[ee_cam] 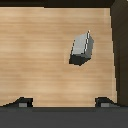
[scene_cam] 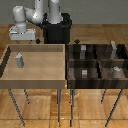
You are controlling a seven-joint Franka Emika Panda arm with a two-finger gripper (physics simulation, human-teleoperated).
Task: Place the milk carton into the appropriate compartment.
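Progress: we judge nothing yet done; grasp, carry and placement all remain | Object: small grey gable-topped milk carton (scene_cam: 19, 60) stands in the light-wood open tray (scene_cam: 35, 79), well apart from the dark-wood divided compartment tray (scene_cam: 95, 64) | Pincer (scene_cam: 23, 35): fingers apart, empty; we see it behind and higher than the carton, not touching

- The milk carton (scene_cam: 19, 60) (ee_cam: 82, 48) looked matt grey and smooth.
- The light tray (scene_cam: 33, 79) showed pale wood grain.
- The divider box (scene_cam: 96, 63) was dark, streaked wood.
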